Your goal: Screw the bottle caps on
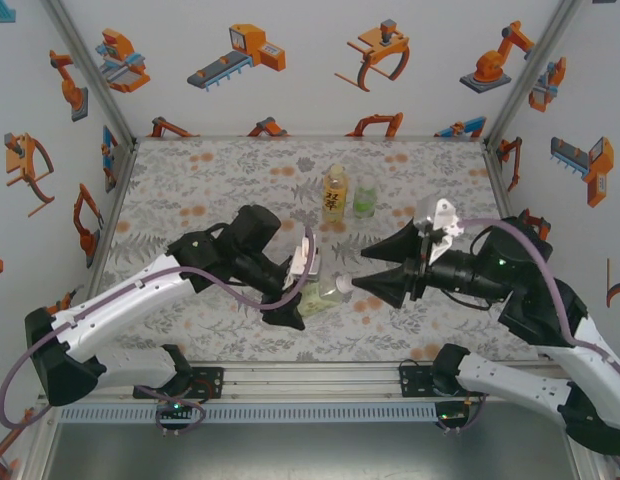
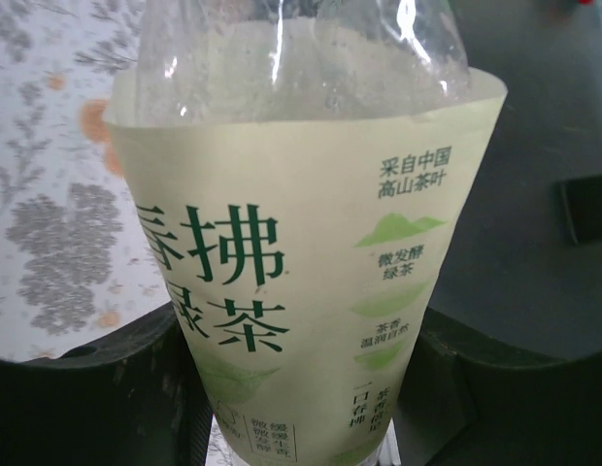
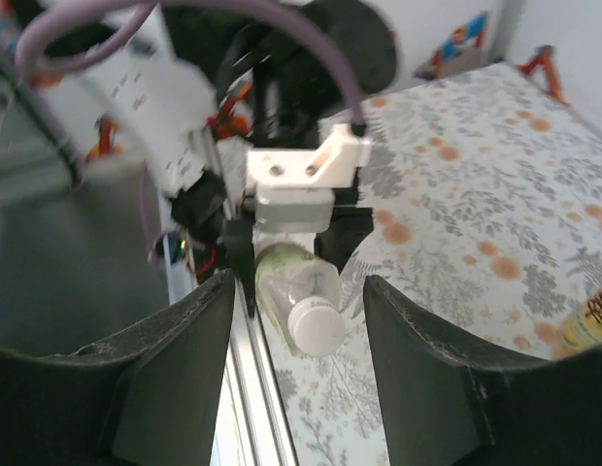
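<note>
Above the desk (image 1: 190,190) middle, clamping the green-label bottle (image 1: 325,297) sideways in the left hand (image 1: 293,296), white cap (image 1: 342,283) sitting on its mouth. Holding the right hand (image 1: 360,268) partly open, just beside that cap.

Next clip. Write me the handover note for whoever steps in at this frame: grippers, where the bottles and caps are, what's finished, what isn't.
Left gripper: shut on the green-label bottle, held on its side with the neck toward the right arm.
Right gripper: open, fingers either side of the white cap, not touching it.
Done: the cap sits on that bottle's neck. How tight it is cannot be told.
The yellow bottle and the small clear bottle stand side by side at the back of the table. Their tops are too small to judge.
Left: probably confirm this cap, set the bottle down, and check the other two.
</note>
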You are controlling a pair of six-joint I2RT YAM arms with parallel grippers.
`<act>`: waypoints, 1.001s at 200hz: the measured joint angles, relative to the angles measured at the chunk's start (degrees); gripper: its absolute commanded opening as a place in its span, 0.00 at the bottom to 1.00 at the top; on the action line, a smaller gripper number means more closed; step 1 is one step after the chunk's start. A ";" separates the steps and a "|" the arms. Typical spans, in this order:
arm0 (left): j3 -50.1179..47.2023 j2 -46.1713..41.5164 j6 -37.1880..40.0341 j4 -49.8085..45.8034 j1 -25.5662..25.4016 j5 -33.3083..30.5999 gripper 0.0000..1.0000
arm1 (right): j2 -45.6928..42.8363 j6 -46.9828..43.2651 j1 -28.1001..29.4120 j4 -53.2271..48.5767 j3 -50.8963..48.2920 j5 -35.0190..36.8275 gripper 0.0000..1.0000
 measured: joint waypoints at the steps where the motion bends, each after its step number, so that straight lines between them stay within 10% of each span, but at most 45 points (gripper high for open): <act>1: 0.00 0.02 0.20 -0.31 0.00 0.24 0.00 | 0.02 -0.24 0.00 -0.04 -0.07 -0.31 0.52; 136: 1.36 2.95 5.14 -7.58 -0.42 7.41 0.00 | 1.53 -12.61 0.00 -0.70 -9.62 -12.87 0.32; 152: 1.73 3.02 5.25 -7.69 -0.50 7.39 0.00 | 1.33 -12.35 0.00 -0.35 -9.70 -12.83 0.13; 200: 1.81 2.67 4.61 -6.73 -0.52 4.50 0.00 | 1.27 -5.14 0.11 0.13 -10.25 -8.04 0.00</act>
